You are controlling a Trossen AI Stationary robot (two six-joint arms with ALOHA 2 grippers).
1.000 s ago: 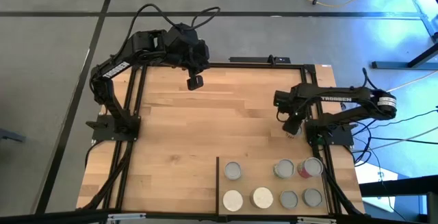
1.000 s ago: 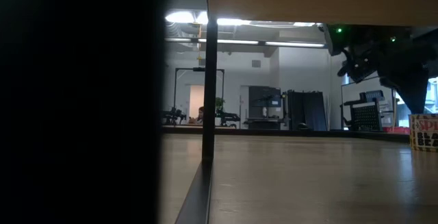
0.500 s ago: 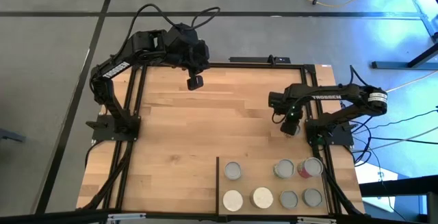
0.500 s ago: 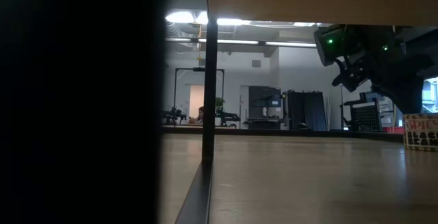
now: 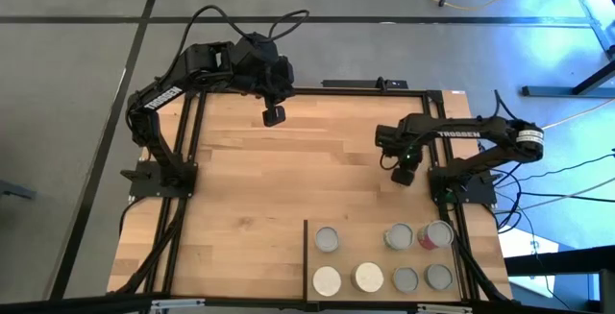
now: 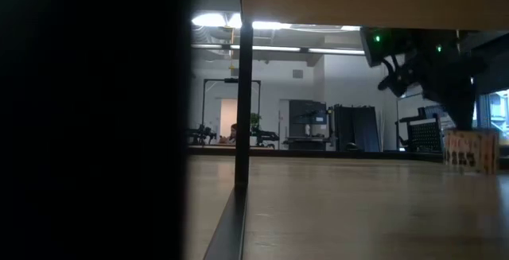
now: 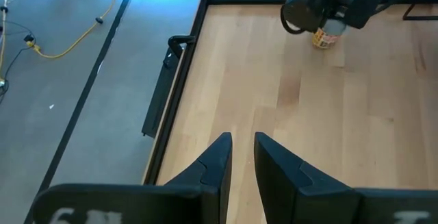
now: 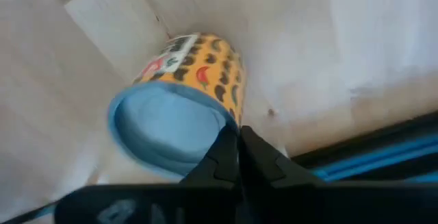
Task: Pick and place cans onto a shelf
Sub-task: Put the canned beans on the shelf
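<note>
Yellow-orange labelling with dark and red chilli shapes wraps the can (image 8: 179, 107) in the right gripper (image 5: 405, 173), near the tabletop's (image 5: 288, 160) right edge. In the right wrist view its pale round top faces the camera, so its axis looks upright; the low view shows the can standing on the wood. The right gripper's fingers (image 8: 229, 152) are closed on the can's rim, holding it. Seven more cans (image 5: 328, 240) stand upright on the shelf (image 5: 317, 261) at the tabletop's near right corner: silver-grey tops, two whitish, one with a red-pink side. The left gripper (image 5: 274, 115) waits over the far edge, its jaws a narrow gap apart, holding nothing.
</note>
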